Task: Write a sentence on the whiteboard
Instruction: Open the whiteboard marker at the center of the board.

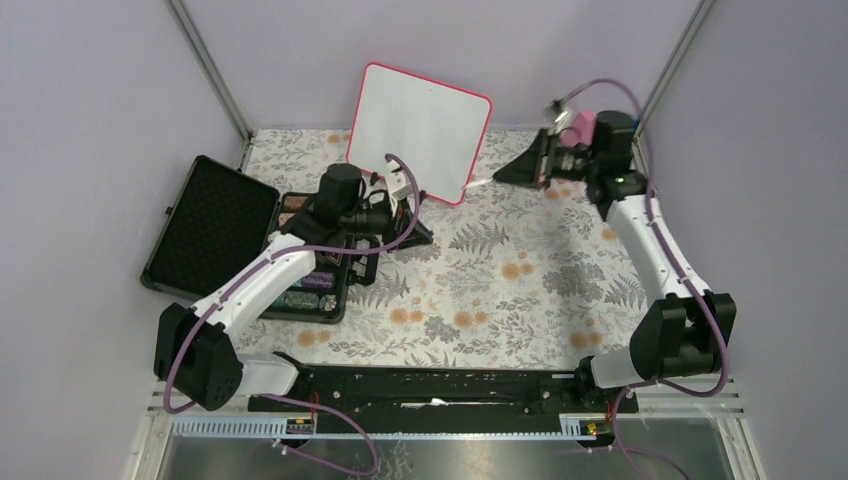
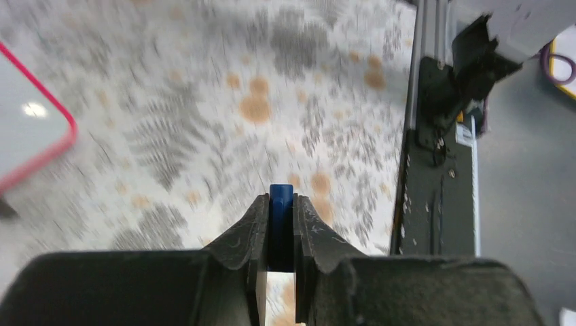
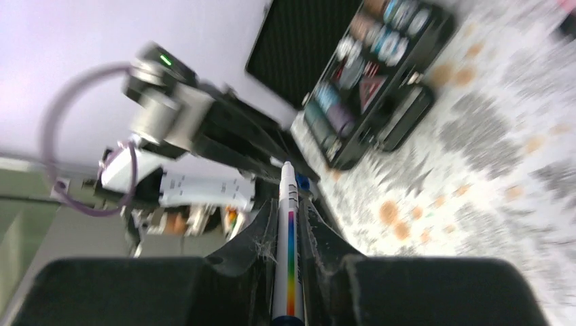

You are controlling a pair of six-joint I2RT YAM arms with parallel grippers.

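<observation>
Nearest, the black base rail (image 1: 430, 385) carries both arms at the edge of a tabletop (image 1: 500, 300) covered in a cloth printed with grey ferns and orange blossoms. To the left lies an open black case (image 1: 205, 225), its lid lined with dimpled foam and its tray holding rows of short, fat coloured tubes. Beside the case, the left fingers (image 2: 253, 224) are clamped on a small blue cap (image 2: 281, 198), a squared plastic stub that sits upright between their scuffed black inner faces and just clears their tips. Farther back on the right, the right fingers (image 3: 258, 234) are closed on a slim white marker (image 3: 288, 224) with a rainbow stripe down its barrel. Its long axis runs straight out along the fingers, and its free end pokes beyond their tips, pointing leftward across the tabletop toward the left arm. Seen from above, that end is close to the lower right corner of the whiteboard (image 1: 420, 125) and overlaps its edge. The whiteboard stands at the far side of the tabletop before the lilac back wall. It is a smooth white panel with a thin red-pink frame and rounded corners, leaning back with its face toward the arms, and its lower edge slants so that the right corner comes nearer.
</observation>
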